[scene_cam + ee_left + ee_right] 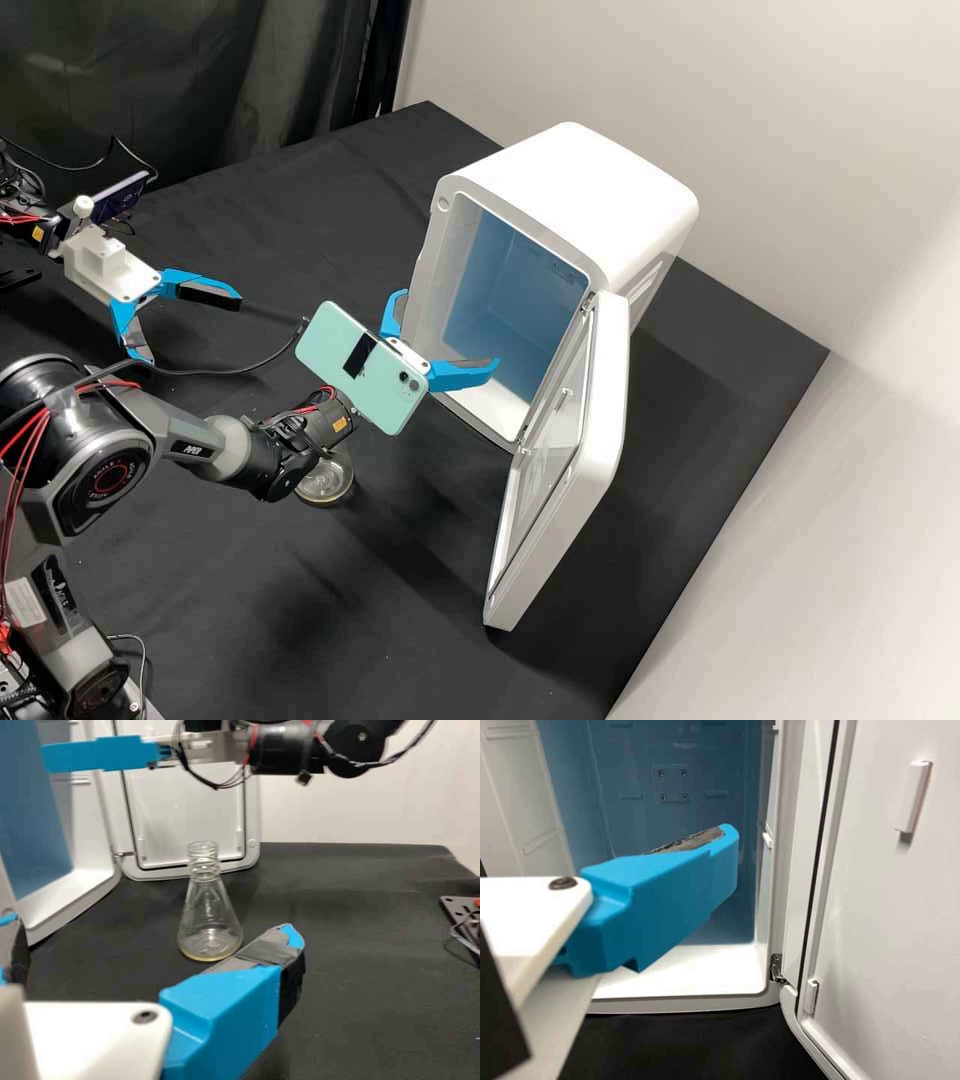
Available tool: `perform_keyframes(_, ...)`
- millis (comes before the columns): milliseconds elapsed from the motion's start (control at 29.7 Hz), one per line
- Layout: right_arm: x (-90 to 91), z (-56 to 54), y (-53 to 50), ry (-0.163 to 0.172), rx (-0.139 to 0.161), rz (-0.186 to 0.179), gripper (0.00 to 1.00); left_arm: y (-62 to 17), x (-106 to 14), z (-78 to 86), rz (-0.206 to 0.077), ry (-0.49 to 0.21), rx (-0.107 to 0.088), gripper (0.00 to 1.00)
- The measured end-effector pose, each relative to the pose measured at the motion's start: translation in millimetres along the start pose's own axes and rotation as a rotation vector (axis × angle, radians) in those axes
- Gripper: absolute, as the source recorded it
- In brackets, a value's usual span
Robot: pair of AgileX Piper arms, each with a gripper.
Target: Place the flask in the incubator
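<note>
1 flask [210, 911] upright on bench [300, 600] nr 1 open incubator [600, 200].

Flask [322, 487]: neck, body and base all visible in left wrist view.
Door [900, 907]: cut off by right wrist view's edge.
Incubator floor [682, 975]: partly hidden behind a blue finger [660, 892].

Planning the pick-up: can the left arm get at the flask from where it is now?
Probably yes. The left gripper is open, and bare bench lies between it and the upright flask. The right arm hangs over the flask, so a sideways approach looks safer.
</note>
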Motion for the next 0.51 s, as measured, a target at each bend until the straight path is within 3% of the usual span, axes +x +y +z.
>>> perform_keyframes(505,0.0,-0.3,0.2,0.003,0.000,0.003,1.00,0.1,-3.2,-6.7,0.004,0.035,-0.008,1.00)
